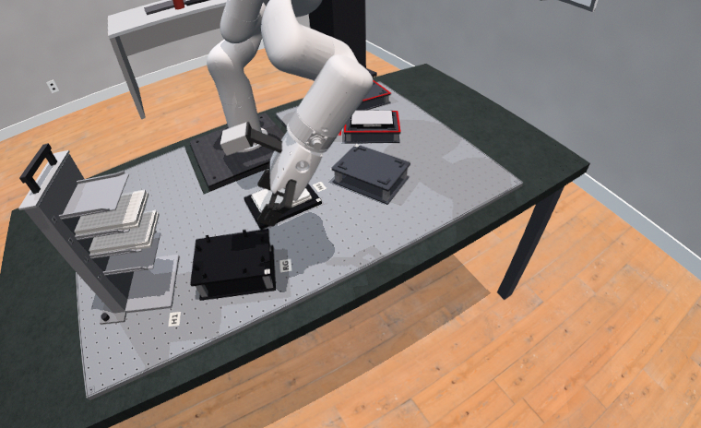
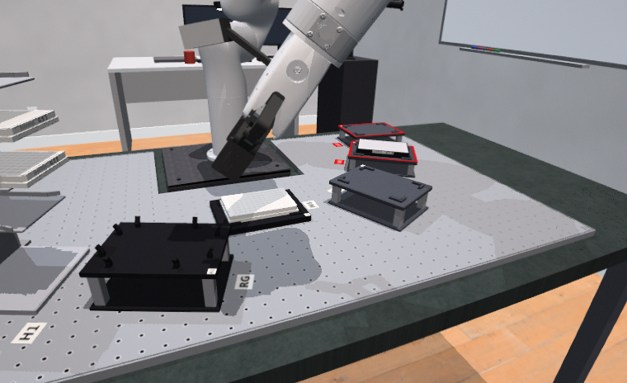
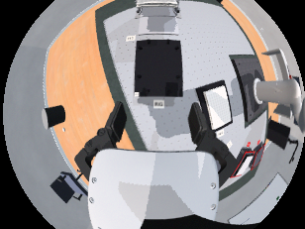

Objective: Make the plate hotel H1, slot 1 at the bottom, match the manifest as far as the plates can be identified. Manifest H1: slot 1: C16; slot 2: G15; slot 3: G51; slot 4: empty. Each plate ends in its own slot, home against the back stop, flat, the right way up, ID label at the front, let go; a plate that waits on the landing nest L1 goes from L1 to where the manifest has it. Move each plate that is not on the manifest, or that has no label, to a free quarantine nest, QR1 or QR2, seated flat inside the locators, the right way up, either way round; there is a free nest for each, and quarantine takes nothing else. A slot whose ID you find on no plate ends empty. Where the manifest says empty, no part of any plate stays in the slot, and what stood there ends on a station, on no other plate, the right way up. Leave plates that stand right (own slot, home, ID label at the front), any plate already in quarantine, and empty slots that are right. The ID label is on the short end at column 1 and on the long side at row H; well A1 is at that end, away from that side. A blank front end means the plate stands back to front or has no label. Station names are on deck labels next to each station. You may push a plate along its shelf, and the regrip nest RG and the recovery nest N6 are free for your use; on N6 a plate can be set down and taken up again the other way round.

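The plate hotel H1 [image 1: 98, 228] stands at the left of the deck. Two white well plates [image 1: 113, 212] [image 1: 125, 236] sit on its two middle shelves; the top and bottom shelves look bare. Their labels are too small to read. A third white plate [image 2: 257, 203] lies flat on a low black nest [image 1: 288, 212] in the middle of the deck. My gripper [image 2: 233, 159] hangs tilted high above the deck in front of this plate, open and empty. In the wrist view the open fingers hold nothing and the plate [image 3: 217, 102] lies to the right.
The black regrip nest RG [image 2: 158, 257] stands empty in front of the hotel. A grey raised nest [image 2: 380, 195] stands empty to the right. Behind it, one red-edged quarantine nest holds a plate [image 2: 382, 149]; the other [image 2: 370, 129] is empty.
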You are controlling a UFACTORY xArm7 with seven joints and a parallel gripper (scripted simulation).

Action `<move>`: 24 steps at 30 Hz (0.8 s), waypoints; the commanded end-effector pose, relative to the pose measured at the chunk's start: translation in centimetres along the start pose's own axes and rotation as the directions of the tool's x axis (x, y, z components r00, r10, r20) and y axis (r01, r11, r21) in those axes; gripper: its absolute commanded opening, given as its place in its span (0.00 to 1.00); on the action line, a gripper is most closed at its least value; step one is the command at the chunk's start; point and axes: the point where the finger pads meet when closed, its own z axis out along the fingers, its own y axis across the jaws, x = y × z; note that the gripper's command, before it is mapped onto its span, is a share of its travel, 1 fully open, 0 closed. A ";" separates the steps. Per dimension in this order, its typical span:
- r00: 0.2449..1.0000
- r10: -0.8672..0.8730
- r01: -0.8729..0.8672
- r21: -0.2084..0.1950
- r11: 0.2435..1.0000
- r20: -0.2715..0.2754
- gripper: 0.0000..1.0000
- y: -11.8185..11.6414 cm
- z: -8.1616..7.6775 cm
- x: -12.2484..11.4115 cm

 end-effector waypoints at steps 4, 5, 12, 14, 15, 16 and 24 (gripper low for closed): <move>0.991 0.001 -0.002 0.003 1.000 0.132 1.00 -0.1 -0.1 0.1; 0.989 0.001 -0.002 0.003 1.000 0.149 1.00 -0.1 -0.1 0.1; 0.973 0.001 -0.002 0.004 1.000 0.230 1.00 -0.1 -0.1 0.1; 0.965 0.001 -0.002 0.004 1.000 0.263 1.00 -0.1 -0.1 0.1; 0.960 0.001 -0.002 0.004 1.000 0.279 1.00 -0.1 -0.1 0.1; 0.956 0.001 -0.002 0.004 1.000 0.295 1.00 -0.1 -0.1 0.1; 0.908 0.000 -0.002 0.004 1.000 0.419 1.00 -0.1 -0.1 0.1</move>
